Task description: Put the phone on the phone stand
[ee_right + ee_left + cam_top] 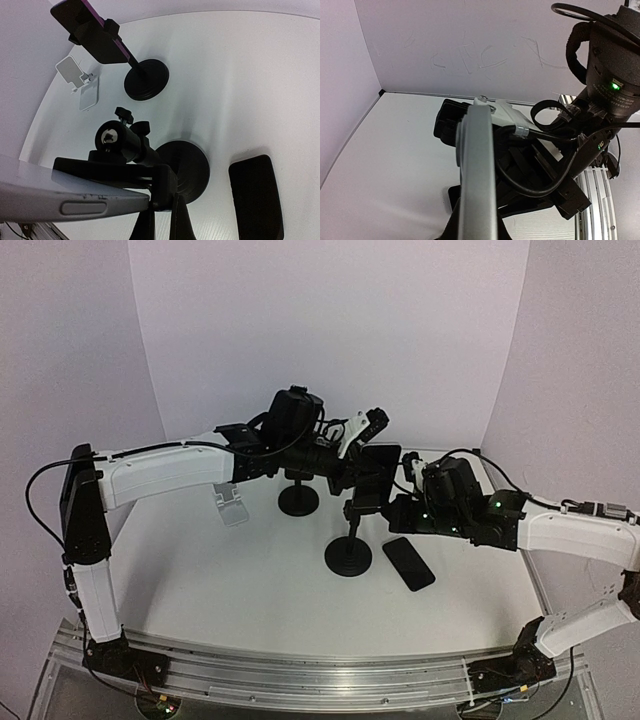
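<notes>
Since the silver-edged phone (378, 478) is a thin, stiff slab with a smooth metal rim and probably glass faces, it will likely behave as a slippery and rather fragile thing. It does not bend, but it can slide out of hard fingers, and it would not forgive a drop on the table (200, 570).

At this moment it is raised at the centre, upright, close against the cradle (112, 170) of the nearer phone stand (348, 556). Whether it sits fully in the cradle cannot be told.

The left gripper (360, 448) is clenched on it from the left, and in the left wrist view the silver rim runs up the middle. The right gripper (405, 502) is closed too, its fingertips meeting just under the cradle. It is not clear whether they pinch the cradle or only press against it.

A good place to hold seems to be the upper half, across the flat faces and away from the side button (82, 207), so that the lower edge is free to enter the cradle. The weight is judged moderate, so a firm but not hard squeeze should be enough.

A black phone (408, 563) lies flat near the stand's base, and a second stand (298, 498) is behind.
</notes>
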`<action>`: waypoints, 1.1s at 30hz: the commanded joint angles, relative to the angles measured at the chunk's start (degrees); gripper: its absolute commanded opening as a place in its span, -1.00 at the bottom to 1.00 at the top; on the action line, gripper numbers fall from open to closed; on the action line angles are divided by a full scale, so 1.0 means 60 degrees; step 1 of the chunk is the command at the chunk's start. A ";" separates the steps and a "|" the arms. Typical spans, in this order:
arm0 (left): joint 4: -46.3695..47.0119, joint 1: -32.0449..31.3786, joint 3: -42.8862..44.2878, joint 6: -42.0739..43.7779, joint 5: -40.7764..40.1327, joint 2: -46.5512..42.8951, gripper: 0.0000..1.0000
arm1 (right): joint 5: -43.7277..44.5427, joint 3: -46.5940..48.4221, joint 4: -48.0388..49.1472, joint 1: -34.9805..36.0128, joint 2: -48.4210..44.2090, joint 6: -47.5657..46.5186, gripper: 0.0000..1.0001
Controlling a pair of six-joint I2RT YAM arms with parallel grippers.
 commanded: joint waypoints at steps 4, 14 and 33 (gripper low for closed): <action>-0.5113 0.0446 0.0057 0.0360 -0.1194 0.0462 -1.00 | 0.3012 0.0017 -0.1870 -0.0963 -0.0567 0.0917 -1.00; -0.5165 0.0469 -0.0694 0.0188 -0.1445 0.0350 -1.00 | 0.3088 0.0342 -0.1993 -0.0957 -0.0296 0.0843 -1.00; -0.1483 0.0460 -0.1368 -0.0138 0.0214 0.0713 -1.00 | 0.2114 0.0153 -0.1462 -0.0963 -0.0538 0.0472 -1.00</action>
